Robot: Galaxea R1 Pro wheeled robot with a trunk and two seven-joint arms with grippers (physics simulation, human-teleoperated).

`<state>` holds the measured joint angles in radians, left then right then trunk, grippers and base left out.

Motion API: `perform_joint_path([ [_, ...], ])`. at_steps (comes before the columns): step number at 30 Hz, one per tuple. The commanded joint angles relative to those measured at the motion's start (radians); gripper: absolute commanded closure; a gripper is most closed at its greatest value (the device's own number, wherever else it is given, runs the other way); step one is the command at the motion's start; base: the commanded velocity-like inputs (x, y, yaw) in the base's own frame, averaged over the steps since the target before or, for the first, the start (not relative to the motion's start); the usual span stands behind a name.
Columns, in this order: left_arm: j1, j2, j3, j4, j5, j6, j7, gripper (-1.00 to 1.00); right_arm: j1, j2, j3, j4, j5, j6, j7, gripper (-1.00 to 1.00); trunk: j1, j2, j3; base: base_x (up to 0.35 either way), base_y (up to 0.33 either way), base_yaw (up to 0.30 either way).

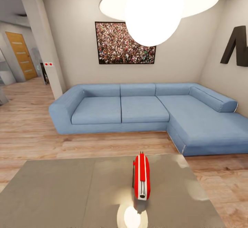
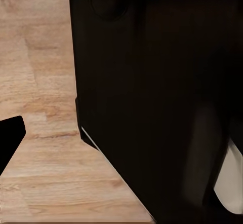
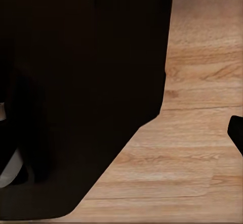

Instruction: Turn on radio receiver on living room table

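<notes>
Facing the radio receiver (image 1: 141, 177), lying flat near the far edge of the grey bench (image 1: 62, 190), right of centre; reach should come down over it squarely; end effector state cannot be told.

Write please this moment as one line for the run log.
phase: approach | radio receiver: on table, untouched | sofa: behind table | arms: low over wood floor

We were in a home's living room — blue L-shaped sofa (image 1: 148, 112), crowd picture (image 1: 124, 44) on beige wall, wood floor (image 1: 31, 125), glossy grey coffee table (image 1: 62, 193).
</notes>
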<state>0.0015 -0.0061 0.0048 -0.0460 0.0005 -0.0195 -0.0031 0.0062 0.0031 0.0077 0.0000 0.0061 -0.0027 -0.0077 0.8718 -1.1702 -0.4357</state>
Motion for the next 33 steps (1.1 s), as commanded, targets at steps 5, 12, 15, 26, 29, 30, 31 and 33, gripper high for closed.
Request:
perform_joint_path([
  [5,0.0,0.0,0.0,0.0,0.0,0.001,0.0,-1.0,0.0,0.0,0.0,0.0,0.0,0.0,0.001,-1.0,-0.019,0.035,0.008,0.0,0.0,0.0],
  [12,0.0,0.0,0.0,0.0,0.0,0.001,0.0,-1.0,0.0,0.0,0.0,0.0,0.0,0.0,0.0,-1.0,-0.046,0.084,0.019,0.0,0.0,-0.001],
  [15,0.0,0.0,0.0,0.0,-0.001,0.001,0.0,-1.0,0.0,-0.001,0.0,0.0,0.0,0.0,0.0,-1.0,-0.058,0.105,0.023,0.0,0.0,-0.034],
  [26,0.0,0.0,0.0,0.0,-0.001,0.001,0.0,-1.0,0.0,-0.001,0.0,0.0,0.0,0.0,0.0,-1.0,-0.1,0.182,0.04,0.0,0.0,-0.101],
  [29,0.0,0.0,0.0,0.0,-0.001,0.001,0.0,-1.0,0.0,-0.001,0.0,0.0,0.0,0.0,0.0,-1.0,-0.111,0.203,0.045,0.0,0.0,-0.123],
  [30,0.0,0.0,0.0,0.0,-0.001,0.001,0.0,-1.0,0.0,-0.002,0.0,0.0,0.0,0.0,0.0,-1.0,-0.115,0.21,0.046,0.0,0.0,-0.123],
  [31,0.0,0.0,0.0,0.0,-0.001,0.001,0.0,-1.0,0.0,-0.002,0.0,0.0,0.0,0.0,0.0,-1.0,-0.119,0.217,0.048,0.0,0.0,-0.123],
  [33,0.0,0.0,0.0,0.0,-0.001,0.001,0.0,-1.0,0.0,-0.002,0.0,0.0,0.0,0.0,0.0,-1.0,-0.127,0.231,0.051,0.0,0.0,-0.124],
])
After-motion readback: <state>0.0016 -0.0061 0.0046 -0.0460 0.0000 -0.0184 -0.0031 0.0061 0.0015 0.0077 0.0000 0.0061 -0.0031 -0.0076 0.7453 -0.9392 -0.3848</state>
